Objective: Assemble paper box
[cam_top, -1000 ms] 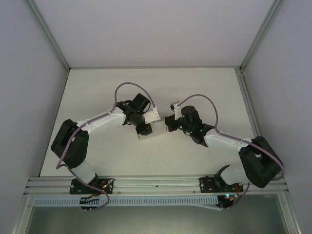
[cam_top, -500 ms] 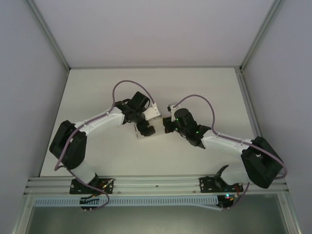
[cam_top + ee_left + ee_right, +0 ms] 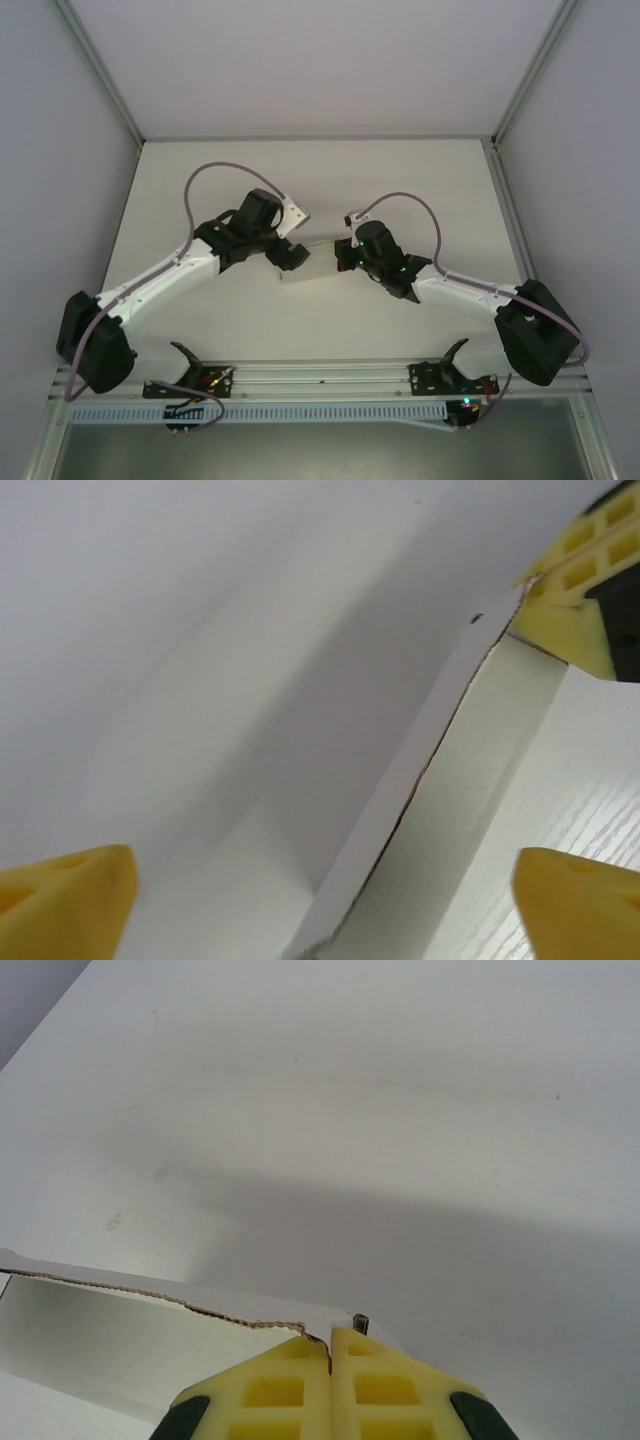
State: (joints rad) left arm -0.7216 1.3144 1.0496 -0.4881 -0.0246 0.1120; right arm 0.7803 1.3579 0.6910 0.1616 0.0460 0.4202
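Pinching: right tool [image 3: 330,1345], yellow fingers pressed together on the rough top edge of the box [image 3: 110,1345]; no gap between the pads.
Right tool from the left wrist view: fingertips at upper right, clamped on the far corner of a standing box panel.
Left tool [image 3: 325,900]: fingers wide apart, one at each lower corner of its own wrist view; nothing clamped.
Box vs left tool: thin panel edge runs from bottom centre up to the right, between the two fingers; touches neither, as far as can be seen.
Box vs right tool: panel stretches away to the left of the fingertips in the right wrist view; edge uneven, with a brownish line along it.
Box position: held above the desk [image 3: 400,190], about mid-desk, between the two tools in the top view; left tool at its left end, right tool at its right end.
Box form: pale paperboard, partly raised, at least one wall upright; full shape cannot be told.
Arms: both reach inward from the near edge, tools facing each other across the box.
Desk surface: white, faint wood grain.
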